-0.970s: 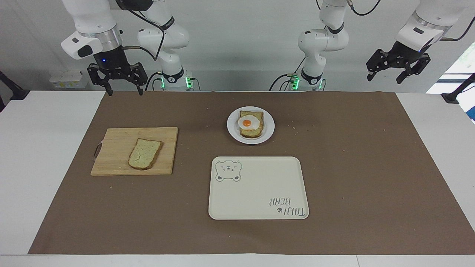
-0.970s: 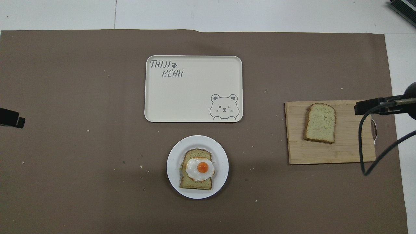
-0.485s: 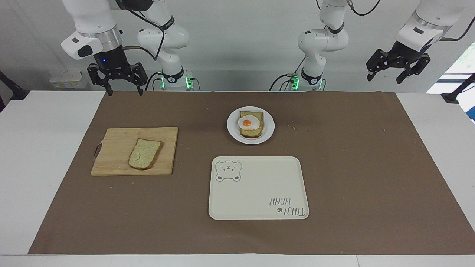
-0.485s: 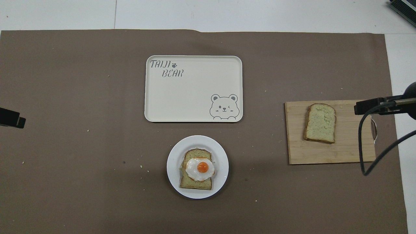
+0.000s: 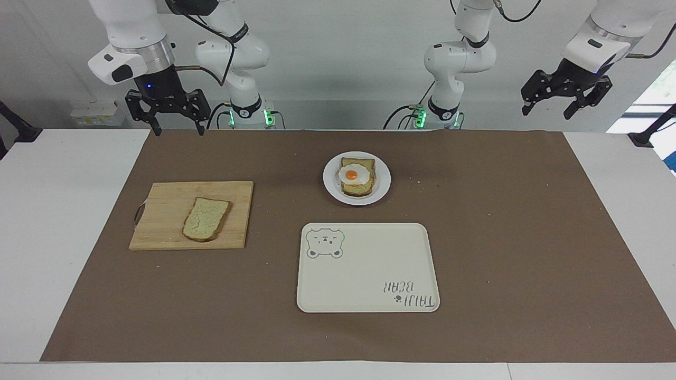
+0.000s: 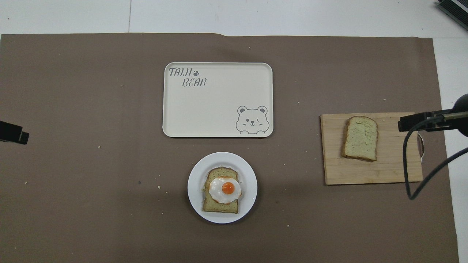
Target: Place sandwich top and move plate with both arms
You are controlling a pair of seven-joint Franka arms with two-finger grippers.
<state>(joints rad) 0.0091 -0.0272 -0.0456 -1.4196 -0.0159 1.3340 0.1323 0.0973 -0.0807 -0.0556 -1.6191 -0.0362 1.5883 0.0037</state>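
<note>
The sandwich top (image 5: 206, 219) (image 6: 361, 138), a plain speckled slice, lies flat on a wooden cutting board (image 5: 163, 232) (image 6: 387, 171) toward the right arm's end of the table. The white plate (image 5: 330, 187) (image 6: 195, 197) sits mid-table and carries a bread slice with a fried egg (image 5: 357, 177) (image 6: 223, 190). My right gripper (image 5: 178, 132) hangs open and empty, high over the right arm's end of the brown mat. My left gripper (image 5: 547, 112) hangs open and empty, high over the left arm's end of the table. Neither touches anything.
A cream rectangular tray (image 5: 364, 274) (image 6: 219, 109) with a bear drawing lies farther from the robots than the plate. A brown mat (image 5: 501, 237) covers the table's middle, with a few crumbs on it. A black cable (image 6: 407, 164) dangles over the board's handle end.
The right arm has shifted very slightly. Bread, plate, tray and left arm stay where they were.
</note>
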